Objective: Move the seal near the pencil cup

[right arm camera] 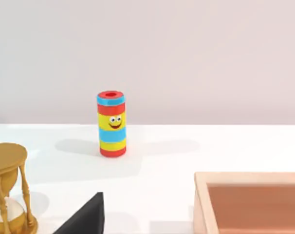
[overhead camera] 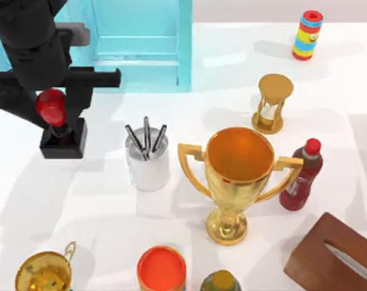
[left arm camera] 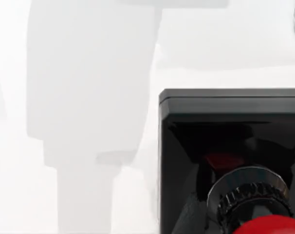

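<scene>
Seal [overhead camera: 61, 130] is upright at the frame's left, black base off the surface, red knob up between the gripping fingers of the left tool [overhead camera: 52, 106], a gap left of the pencil cup [overhead camera: 148, 159]; best held straight up, avoiding tipping its vertical axis.

Matte black left arm [overhead camera: 27, 33], thick and cylindrical, ended in a wide black crossbar above the left gripper [overhead camera: 52, 115], all plain and unmarked.
</scene>
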